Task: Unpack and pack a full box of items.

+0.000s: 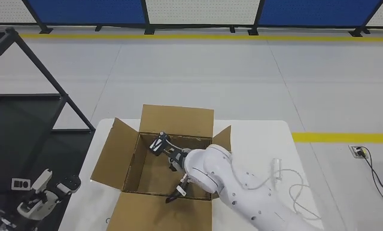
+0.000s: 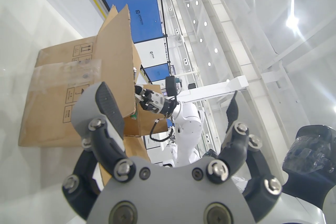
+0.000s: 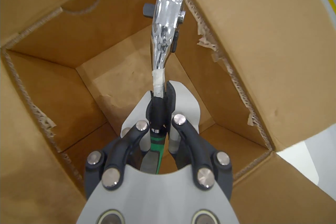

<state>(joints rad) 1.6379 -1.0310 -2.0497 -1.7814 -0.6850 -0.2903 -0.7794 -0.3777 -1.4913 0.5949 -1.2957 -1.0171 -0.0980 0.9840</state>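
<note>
Chrome ratchet wrench with a green-and-black handle (image 3: 165, 33) sits inside the open brown cardboard box (image 3: 236, 25), head toward a far corner; right jaws clamped on its handle; left jaws wide open, holding nothing, out past the white desk (image 1: 263, 141) edge, well apart from the box.

We see a white table (image 1: 263, 138), a black frame (image 1: 48, 75) at its left, a yellow floor line (image 1: 197, 36) far off before 2 blue panels (image 1: 84, 6), and a floor socket (image 1: 358, 151) at right.
</note>
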